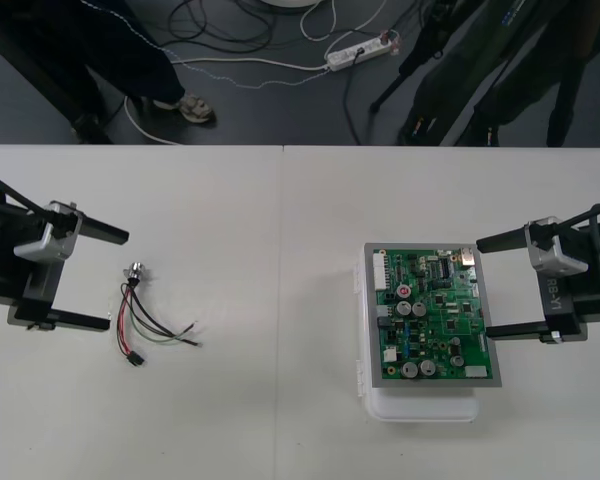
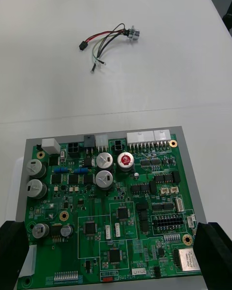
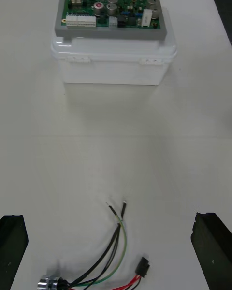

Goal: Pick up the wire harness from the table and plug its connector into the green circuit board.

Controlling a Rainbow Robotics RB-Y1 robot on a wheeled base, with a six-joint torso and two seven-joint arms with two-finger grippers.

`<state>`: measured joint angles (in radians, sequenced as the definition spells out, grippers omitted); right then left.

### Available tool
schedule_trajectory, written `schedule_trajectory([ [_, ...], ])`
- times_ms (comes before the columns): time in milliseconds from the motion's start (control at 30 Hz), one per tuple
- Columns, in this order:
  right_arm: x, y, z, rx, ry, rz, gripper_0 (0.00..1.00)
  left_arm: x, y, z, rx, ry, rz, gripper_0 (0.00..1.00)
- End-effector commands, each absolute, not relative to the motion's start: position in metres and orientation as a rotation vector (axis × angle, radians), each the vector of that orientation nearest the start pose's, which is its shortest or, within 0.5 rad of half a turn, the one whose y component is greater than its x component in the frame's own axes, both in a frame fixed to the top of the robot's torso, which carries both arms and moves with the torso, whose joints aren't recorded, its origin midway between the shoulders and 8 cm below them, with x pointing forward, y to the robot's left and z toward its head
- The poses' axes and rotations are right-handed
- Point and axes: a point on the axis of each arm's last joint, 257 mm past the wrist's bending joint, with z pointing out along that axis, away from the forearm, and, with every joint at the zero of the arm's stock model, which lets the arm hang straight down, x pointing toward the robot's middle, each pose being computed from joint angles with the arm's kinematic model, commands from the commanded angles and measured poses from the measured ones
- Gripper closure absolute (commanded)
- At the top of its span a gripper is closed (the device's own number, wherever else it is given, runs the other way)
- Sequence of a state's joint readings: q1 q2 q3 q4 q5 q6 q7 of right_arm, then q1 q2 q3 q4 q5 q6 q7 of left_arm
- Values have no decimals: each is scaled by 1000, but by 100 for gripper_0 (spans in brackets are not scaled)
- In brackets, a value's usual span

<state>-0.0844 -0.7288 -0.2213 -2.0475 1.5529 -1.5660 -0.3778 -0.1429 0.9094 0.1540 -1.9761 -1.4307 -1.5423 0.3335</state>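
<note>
The wire harness (image 1: 145, 320) is lying loose on the table (image 1: 280, 250), untouched and not yet lifted. Its round metal socket (image 1: 135, 272) is pointing toward the far edge and its small black plug (image 1: 132, 355) is resting at the near end. The thin red, black and green wires are fanning out toward the middle of the table, probably because nothing is bundling them.

The left gripper (image 1: 118, 280) is hovering just beside the harness with its fingers (image 3: 12, 246) spread wide. The socket and plug (image 3: 142, 266) are sitting between them in the left wrist view, which looks like a lineup for the pick.

Well apart, the green circuit board (image 1: 435, 315) is sitting face up on its white base (image 1: 420, 405), raised so that its connectors are facing upward for insertion. No plug is sitting in it. The right gripper (image 1: 483, 288) is hanging at the board's outer edge, fingers (image 2: 212, 251) likewise wide apart and holding nothing, seemingly placed to steady the board.

Counting: one harness with one plug and one socket, one board, one base, two grippers.
</note>
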Motion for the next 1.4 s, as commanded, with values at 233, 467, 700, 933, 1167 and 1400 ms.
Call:
schedule_trajectory([
  [233, 341, -185, -155, -1650, 1579, 485, 0, 323, 215, -168, 1852, 1544, -485, 0],
  [467, 336, -173, -136, -1607, 1515, 554, 0, 332, 227, -177, 1903, 1542, -389, 0],
  [700, 324, -161, -112, -1564, 1445, 653, 0, 346, 245, -180, 2034, 1438, -223, 0],
  [933, 315, -145, -95, -1493, 1381, 759, 0, 351, 267, -181, 2154, 1369, -101, 0],
  [1167, 313, -133, -90, -1408, 1348, 819, 0, 358, 296, -180, 2270, 1329, 31, 0],
  [1400, 308, -123, -93, -1345, 1332, 879, 0, 360, 311, -178, 2353, 1286, 96, 0],
])
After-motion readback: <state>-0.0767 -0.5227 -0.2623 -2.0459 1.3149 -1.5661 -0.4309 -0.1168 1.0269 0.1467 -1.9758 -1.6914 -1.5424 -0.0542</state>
